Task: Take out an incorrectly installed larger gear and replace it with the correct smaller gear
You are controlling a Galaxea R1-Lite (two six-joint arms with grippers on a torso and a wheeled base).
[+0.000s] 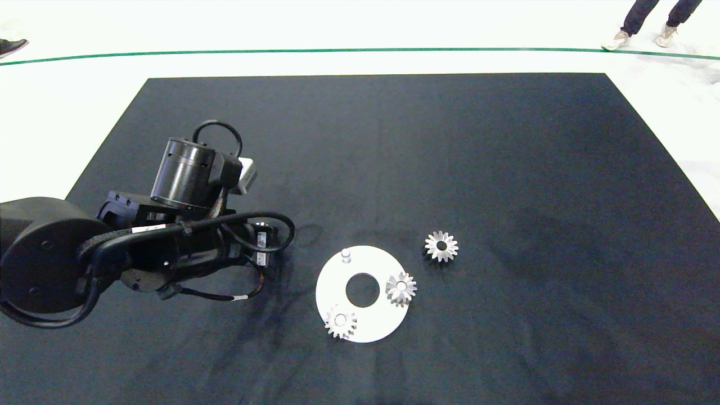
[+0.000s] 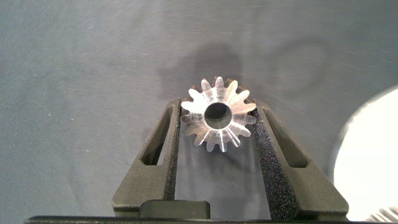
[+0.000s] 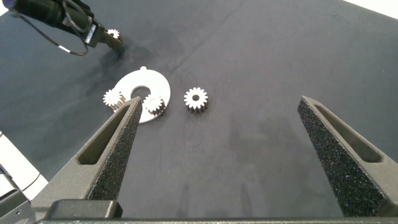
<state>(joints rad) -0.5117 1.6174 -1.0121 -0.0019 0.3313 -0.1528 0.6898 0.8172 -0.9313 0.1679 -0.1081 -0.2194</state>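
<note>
My left gripper point(image 2: 217, 111) is shut on the smaller gear point(image 2: 217, 116), a silver gear with flared teeth and a wide dark hole, held close over the dark mat to the left of the white disc plate point(image 1: 337, 281). In the head view the left arm point(image 1: 185, 225) hides this gear. The plate has a bare peg point(image 1: 346, 256) and two gears with pale centres point(image 1: 340, 322) point(image 1: 401, 288). The larger gear point(image 1: 441, 246) lies loose on the mat, right of the plate. My right gripper point(image 3: 219, 106) hangs open and empty, high above the mat, outside the head view.
The black mat point(image 1: 506, 169) covers the table, with white floor around it. A person's legs and shoes point(image 1: 641, 28) stand beyond the far right corner, and another shoe point(image 1: 11, 46) shows at the far left.
</note>
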